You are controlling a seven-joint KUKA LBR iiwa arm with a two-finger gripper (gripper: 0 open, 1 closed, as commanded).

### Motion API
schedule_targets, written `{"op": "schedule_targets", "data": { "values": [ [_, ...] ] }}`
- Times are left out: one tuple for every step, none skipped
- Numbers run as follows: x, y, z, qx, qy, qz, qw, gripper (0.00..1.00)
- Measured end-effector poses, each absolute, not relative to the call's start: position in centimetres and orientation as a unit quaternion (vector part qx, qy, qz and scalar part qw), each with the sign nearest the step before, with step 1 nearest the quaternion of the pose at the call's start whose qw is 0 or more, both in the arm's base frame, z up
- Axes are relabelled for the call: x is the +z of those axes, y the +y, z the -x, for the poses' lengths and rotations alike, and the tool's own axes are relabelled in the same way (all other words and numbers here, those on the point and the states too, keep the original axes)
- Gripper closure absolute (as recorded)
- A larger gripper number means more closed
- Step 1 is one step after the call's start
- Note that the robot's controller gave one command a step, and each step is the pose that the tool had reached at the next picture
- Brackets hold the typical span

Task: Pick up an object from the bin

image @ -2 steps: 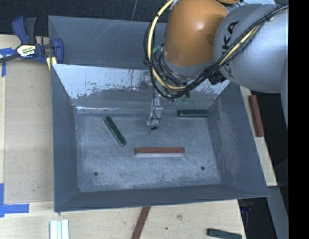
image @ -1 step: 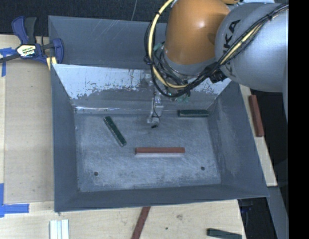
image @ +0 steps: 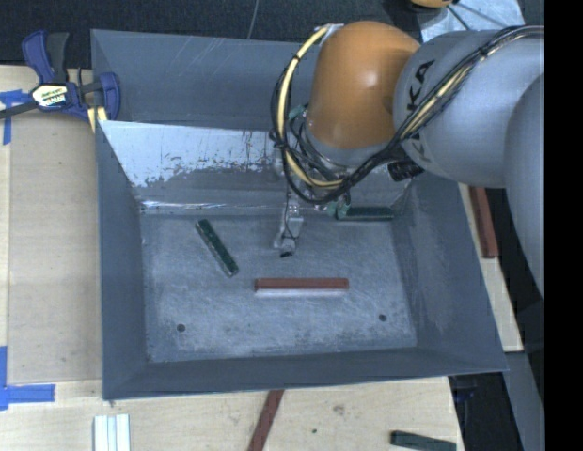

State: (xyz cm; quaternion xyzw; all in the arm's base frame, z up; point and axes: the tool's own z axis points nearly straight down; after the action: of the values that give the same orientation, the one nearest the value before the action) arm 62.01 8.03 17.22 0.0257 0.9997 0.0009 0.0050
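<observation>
From the camera view, looking down into the grey bin [image: 118, 280], my gripper [image: 288, 245] hangs below the orange cover [image: 359, 83] on my wrist, low over the back half of the floor. How far open it is I cannot tell from this angle, and I see nothing caught in it.

Three loose things lie flat and well apart, so I judge that any of them could be taken without disturbing the others. A dark green stick [image: 217, 248] lies slantwise to the camera's left of the gripper. A reddish-brown bar [image: 301, 286] lies crosswise on the floor, just nearer the camera than the gripper and the closest of the three. A second dark green piece [image: 369, 213] rests near the back wall, partly hidden under my arm [image: 480, 92].

The gripper stands over bare floor between the stick and the bar and touches neither, so the pick is not yet made.

As for writing, there are dark letters on my grey arm link, but too little of them shows to read. The things in the bin carry no label I can make out.
</observation>
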Motion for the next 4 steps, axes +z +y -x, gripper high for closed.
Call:
{"op": "schedule_targets", "data": {
  "values": [
    [10.3, 8.6, -58.9, 0.001, 0.999, -0.036, 0.003, 0.00],
    [8.9, 7.1, -56.8, 0.000, 0.996, -0.084, -0.004, 0.00],
    [8.4, 4.8, -54.1, 0.000, 0.998, -0.068, 0.002, 0.00],
    [8.4, -4.5, -57.5, 0.000, 1.000, 0.006, 0.002, 1.00]
  ]
}}
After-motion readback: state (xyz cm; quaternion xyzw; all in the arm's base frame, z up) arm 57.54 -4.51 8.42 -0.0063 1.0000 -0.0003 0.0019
